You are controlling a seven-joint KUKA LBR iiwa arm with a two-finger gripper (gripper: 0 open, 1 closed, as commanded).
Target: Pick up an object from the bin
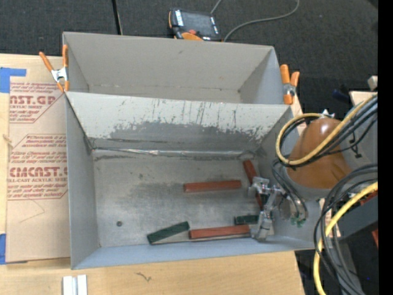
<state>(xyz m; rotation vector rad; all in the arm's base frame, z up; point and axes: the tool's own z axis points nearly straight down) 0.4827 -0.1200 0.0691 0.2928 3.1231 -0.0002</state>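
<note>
At the near right corner: your two-finger gripper (263, 209) sits low inside the grey metal bin (166, 72), close against its right wall.
Grip state: you cannot tell from this view whether it is spread or pressed together.
Nearest thing: a short dark green flat block (245, 219) lies on the floor just beside the gripper, on the view's left of it.
Near edge: a long red-brown flat bar (219, 232) lies just below that block, its right end by the gripper; a dark green flat bar (167, 233) lies tilted off its left end.
Mid floor: a second red-brown flat bar (212, 187) lies level, apart from the near ones.
Right wall: a third red-brown bar (249, 168) lies along its foot, above the gripper in the view.
</note>
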